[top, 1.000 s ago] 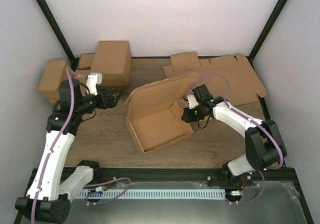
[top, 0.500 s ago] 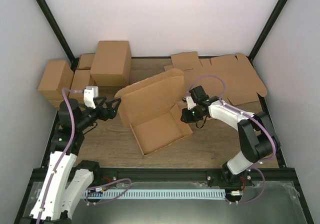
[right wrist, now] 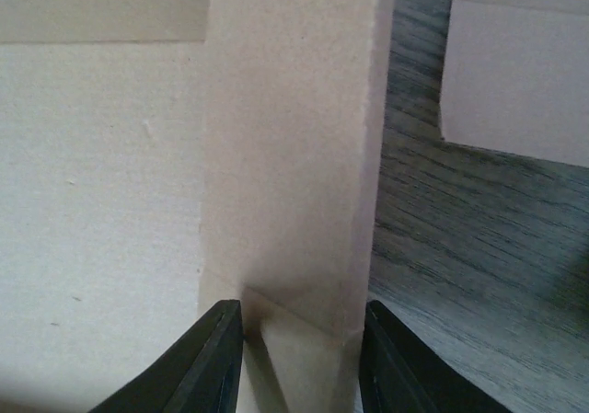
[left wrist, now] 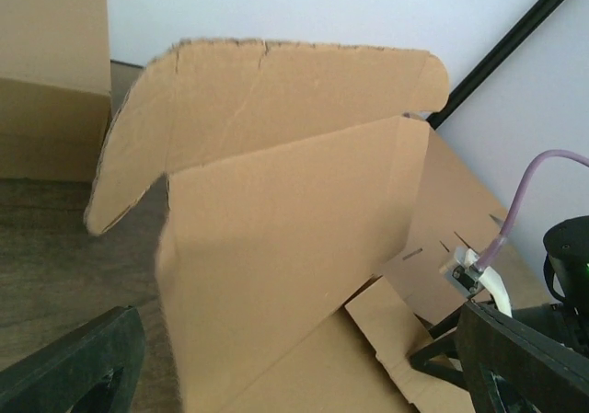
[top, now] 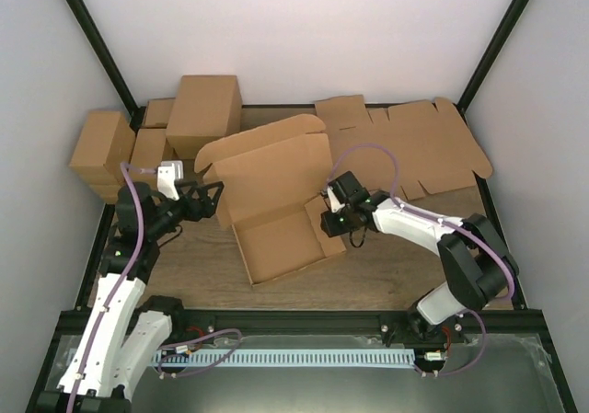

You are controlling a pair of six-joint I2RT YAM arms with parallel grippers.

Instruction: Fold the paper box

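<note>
Overhead, the paper box (top: 276, 206) sits half-built in the middle of the table (top: 396, 266), lid open. The left gripper (top: 210, 197) is spread wide near its left wall and the right gripper (top: 329, 222) is at its right wall. Only the right wrist cam shows that claw's fingers (right wrist: 213, 362) parted and straddling the wall, while the left wrist cam sees the inside of the box's open lid looming ahead.

I see the paper box (top: 276, 212) on the table (top: 396, 268) between my left hand (top: 212, 199) and right hand (top: 325, 222), closed boxes (top: 204, 114) behind-left, flat cardboard (top: 419, 146) behind-right.
</note>
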